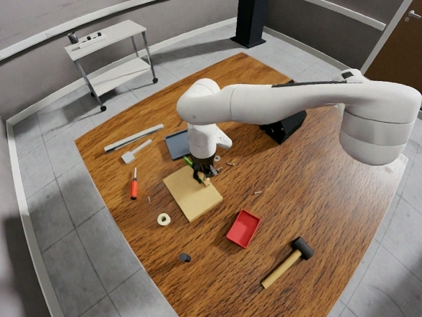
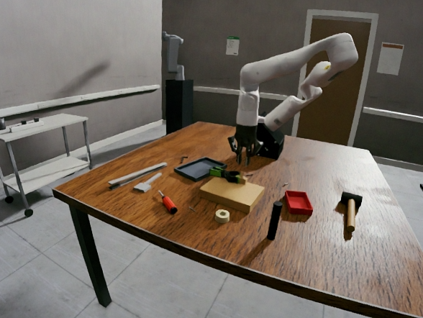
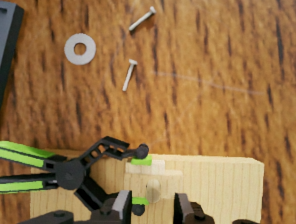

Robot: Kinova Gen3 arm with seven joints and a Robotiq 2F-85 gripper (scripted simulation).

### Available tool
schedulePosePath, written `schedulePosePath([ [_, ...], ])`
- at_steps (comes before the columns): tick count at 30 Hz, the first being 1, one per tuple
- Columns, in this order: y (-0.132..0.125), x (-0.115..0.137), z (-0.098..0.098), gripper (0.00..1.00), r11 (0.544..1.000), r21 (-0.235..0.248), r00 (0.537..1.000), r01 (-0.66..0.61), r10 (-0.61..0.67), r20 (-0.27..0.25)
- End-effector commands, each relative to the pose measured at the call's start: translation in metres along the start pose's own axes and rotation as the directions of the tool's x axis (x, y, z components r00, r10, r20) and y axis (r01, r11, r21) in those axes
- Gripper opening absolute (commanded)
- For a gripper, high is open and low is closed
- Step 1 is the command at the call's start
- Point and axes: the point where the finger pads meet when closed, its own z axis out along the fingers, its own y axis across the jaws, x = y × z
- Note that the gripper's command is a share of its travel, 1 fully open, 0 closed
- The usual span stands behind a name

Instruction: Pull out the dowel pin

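Note:
The spring clamp (image 3: 70,173) (image 2: 217,172), black with green handles and pads, sits at the back of the bench board (image 1: 194,202) (image 2: 226,192) (image 3: 225,190). In the wrist view its pads lie behind the pale bench stop (image 3: 159,166) and at the front of the small wooden block (image 3: 168,181), which lies against the stop. A pale round pin top (image 3: 153,191) shows on the block; how far it stands up cannot be told. My gripper (image 3: 152,208) (image 2: 243,163) is partly open and empty, above the block, its fingertips either side of the pin in the wrist view. I see no loose piece between stop and block.
Behind the board lie a washer (image 3: 69,49) and two screws (image 3: 129,75) (image 3: 142,19). A blue-grey tray (image 2: 199,169) is beside the clamp handles. A red tray (image 1: 244,229), mallet (image 1: 303,248), upright black cylinder (image 2: 274,221), tape roll (image 1: 159,219) and screwdriver (image 1: 133,188) lie around.

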Motion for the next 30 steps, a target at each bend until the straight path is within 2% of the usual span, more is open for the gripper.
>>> schedulePosePath([
  [1,0.0,-0.001,0.003,0.34,1.0,0.001,1.0,0.0,0.0,0.002],
  [17,0.0,-0.001,0.014,0.34,1.0,0.001,1.0,0.0,0.0,0.002],
  [30,0.0,-0.001,0.016,0.34,1.0,0.001,1.0,0.0,0.0,0.002],
])
